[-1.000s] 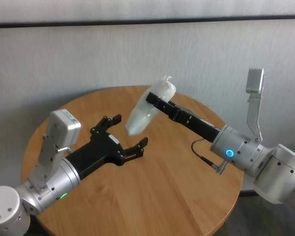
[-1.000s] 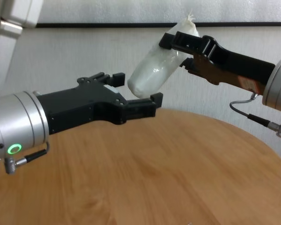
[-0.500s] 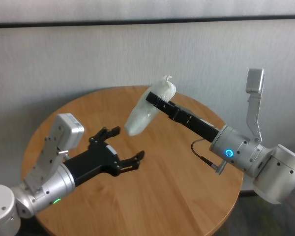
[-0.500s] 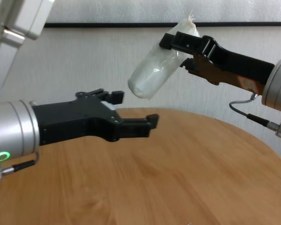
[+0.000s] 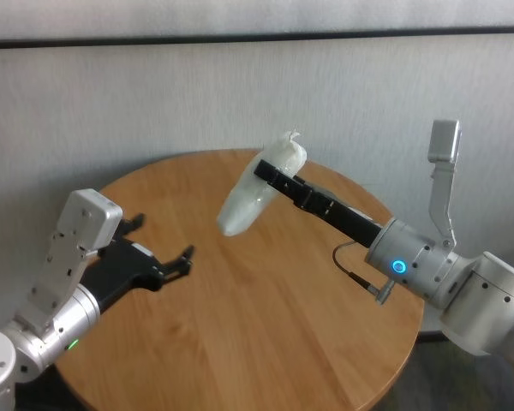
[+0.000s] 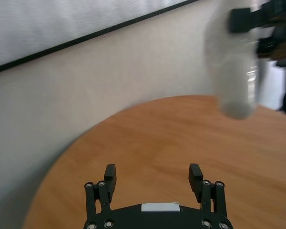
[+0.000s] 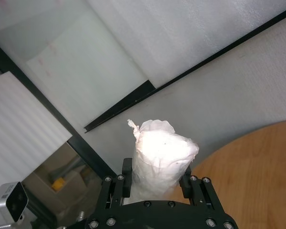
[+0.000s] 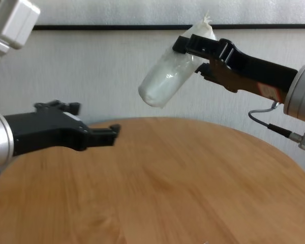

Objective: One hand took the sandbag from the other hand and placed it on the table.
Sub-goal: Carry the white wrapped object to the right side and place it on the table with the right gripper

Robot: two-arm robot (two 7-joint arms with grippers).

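My right gripper [image 5: 268, 174], the long black one with the blue ring light, is shut on the sandbag [image 5: 255, 193], a plump white pouch with a twisted tip. It holds the sandbag tilted, high above the middle of the round wooden table [image 5: 265, 325]. The grip is near the tied end, also seen in the chest view [image 8: 185, 44] and the right wrist view [image 7: 155, 183]. The sandbag [image 8: 169, 76] hangs free below the fingers. My left gripper [image 5: 158, 244], with the green ring light, is open and empty, well above the table's left side, apart from the sandbag [image 6: 231, 71].
A pale wall with a dark horizontal strip [image 5: 257, 36] stands behind the table. The table's far edge [image 6: 133, 107] curves close to that wall. The right arm's pale grey link [image 5: 444, 184] rises at the right.
My left gripper has pulled back to the left and down, away from the sandbag, staying open. My right gripper and the sandbag have stayed in place.
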